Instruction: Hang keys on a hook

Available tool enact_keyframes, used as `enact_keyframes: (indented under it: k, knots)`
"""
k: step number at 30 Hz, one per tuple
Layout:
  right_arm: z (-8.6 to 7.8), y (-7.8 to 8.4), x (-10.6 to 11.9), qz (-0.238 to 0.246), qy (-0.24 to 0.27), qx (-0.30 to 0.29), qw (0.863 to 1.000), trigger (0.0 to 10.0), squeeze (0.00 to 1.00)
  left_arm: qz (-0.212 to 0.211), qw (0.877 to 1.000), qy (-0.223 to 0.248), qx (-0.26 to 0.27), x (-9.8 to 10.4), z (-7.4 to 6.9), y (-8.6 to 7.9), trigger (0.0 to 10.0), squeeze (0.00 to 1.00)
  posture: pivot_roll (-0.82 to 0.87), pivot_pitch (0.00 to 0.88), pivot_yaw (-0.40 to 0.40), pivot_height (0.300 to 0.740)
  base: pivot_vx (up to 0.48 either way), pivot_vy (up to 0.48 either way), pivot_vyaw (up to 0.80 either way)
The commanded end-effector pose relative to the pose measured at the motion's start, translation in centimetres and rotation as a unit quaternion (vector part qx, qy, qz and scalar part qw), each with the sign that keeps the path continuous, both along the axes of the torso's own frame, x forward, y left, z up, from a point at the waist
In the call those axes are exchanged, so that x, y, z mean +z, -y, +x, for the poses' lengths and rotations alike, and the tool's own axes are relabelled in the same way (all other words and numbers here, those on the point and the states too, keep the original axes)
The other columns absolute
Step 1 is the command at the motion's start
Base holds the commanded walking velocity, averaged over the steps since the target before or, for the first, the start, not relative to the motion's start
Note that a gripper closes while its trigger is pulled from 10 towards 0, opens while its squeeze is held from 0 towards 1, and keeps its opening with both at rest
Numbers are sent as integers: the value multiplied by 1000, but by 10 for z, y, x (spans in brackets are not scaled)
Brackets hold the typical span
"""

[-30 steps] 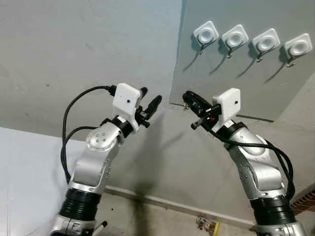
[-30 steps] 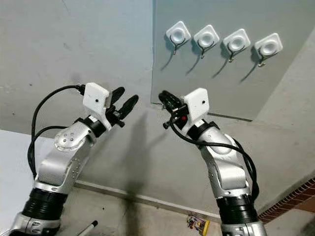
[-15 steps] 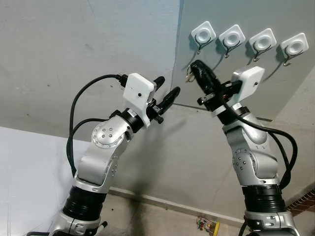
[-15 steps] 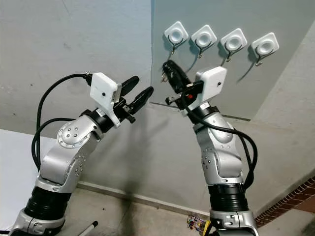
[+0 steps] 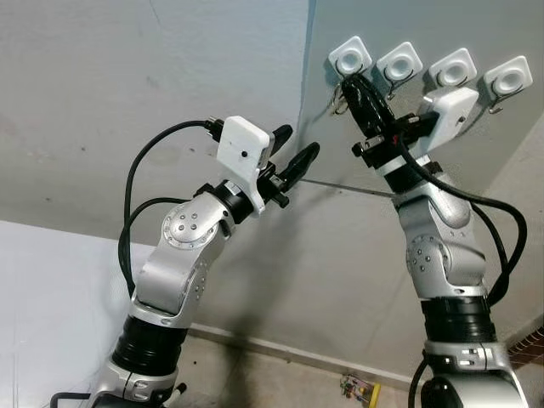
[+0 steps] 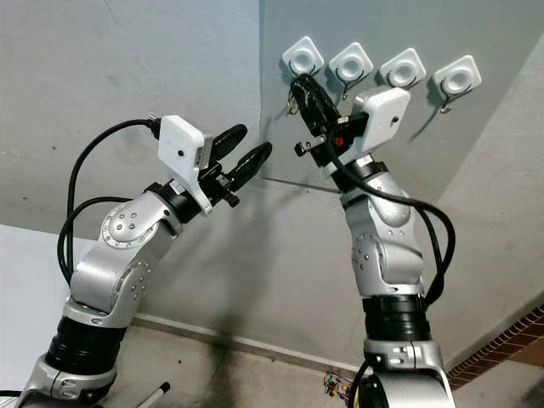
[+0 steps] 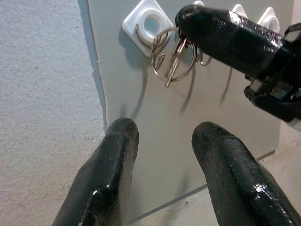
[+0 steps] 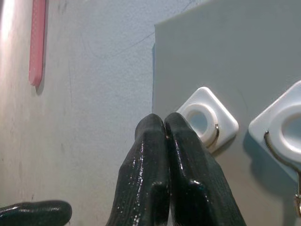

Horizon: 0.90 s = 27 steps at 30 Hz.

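Four white square hooks sit in a row on a grey wall panel (image 5: pixel 476 153); the leftmost hook (image 5: pixel 351 56) has a metal hook under it. My right gripper (image 5: pixel 350 84) is raised just below and in front of that hook, shut on a key ring. The keys (image 7: pixel 173 59) dangle from its fingertips, the ring close beside the hook (image 7: pixel 148 23); I cannot tell whether it touches. In the right wrist view the shut fingers (image 8: pixel 164 141) point at the same hook (image 8: pixel 207 122). My left gripper (image 5: pixel 297 142) hovers open, lower and left, holding nothing.
The panel's left edge (image 5: pixel 304 93) meets a pale plaster wall. On the floor below lie a small colourful object (image 5: pixel 359 388) and a white stick (image 6: pixel 157 393). Brickwork (image 6: pixel 501 348) shows at lower right. A pink strip (image 8: pixel 36 42) hangs on the wall.
My right gripper has risen and reached forward with the keys, from below the panel up to the leftmost hook. The left arm has lifted a little too.
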State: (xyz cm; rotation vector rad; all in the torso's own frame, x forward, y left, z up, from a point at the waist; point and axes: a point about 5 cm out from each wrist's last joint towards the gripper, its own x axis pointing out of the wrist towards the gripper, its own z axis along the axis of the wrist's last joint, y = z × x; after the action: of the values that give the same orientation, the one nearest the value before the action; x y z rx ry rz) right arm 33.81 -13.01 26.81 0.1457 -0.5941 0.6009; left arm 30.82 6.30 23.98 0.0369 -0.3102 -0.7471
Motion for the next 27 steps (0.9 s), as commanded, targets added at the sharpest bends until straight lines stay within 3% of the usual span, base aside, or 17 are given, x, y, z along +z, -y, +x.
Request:
enact_keyframes:
  k: [1, 7, 11, 15, 18, 19, 20, 21, 27]
  knots:
    - [2, 4, 10, 2, 17, -2, 1000, 10000, 0, -4, 1000, 20, -3, 12, -2, 1, 10000, 0, -11, 0, -11, 740, 0, 0, 0]
    - [9, 12, 3, 46, -17, -4, 999, 10000, 0, -9, 1000, 21, 2, 14, -2, -1, 10000, 0, 0, 0, -21, 740, 0, 0, 0]
    - [8, 16, -22, 114, -80, 17, 990, 10000, 0, -10, 1000, 22, 9, 14, -2, -2, 10000, 0, 3, 0, -22, 740, 0, 0, 0]
    - [1, 9, -53, 108, -135, 47, 984, 10000, 0, -14, 1000, 21, 6, 15, -3, -1, 10000, 0, 1, 4, -18, 740, 0, 0, 0]
    - [-4, 3, -64, 101, -155, 64, 981, 10000, 0, -16, 1000, 20, 5, 16, -2, -2, 10000, 0, -2, 11, -15, 740, 0, 0, 0]
    - [-6, 1, -67, 97, -158, 69, 980, 10000, 322, -17, 1000, 20, 6, 17, -2, -2, 10000, 0, -2, 11, -15, 740, 0, 0, 0]
    - [-6, 1, -67, 97, -158, 69, 980, 10000, 322, -17, 1000, 20, 6, 17, -2, -2, 10000, 0, -2, 11, -15, 740, 0, 0, 0]
    - [-8, -1, -70, 92, -162, 76, 979, 10000, 1000, -18, 1000, 19, 6, 17, -2, -2, 10000, 0, -2, 15, -15, 740, 0, 0, 0]
    - [-11, 0, -72, 95, -159, 75, 980, 10000, 1000, -21, 999, 20, 15, 18, 0, -4, 10000, 0, -1, 24, -16, 740, 0, 0, 0]
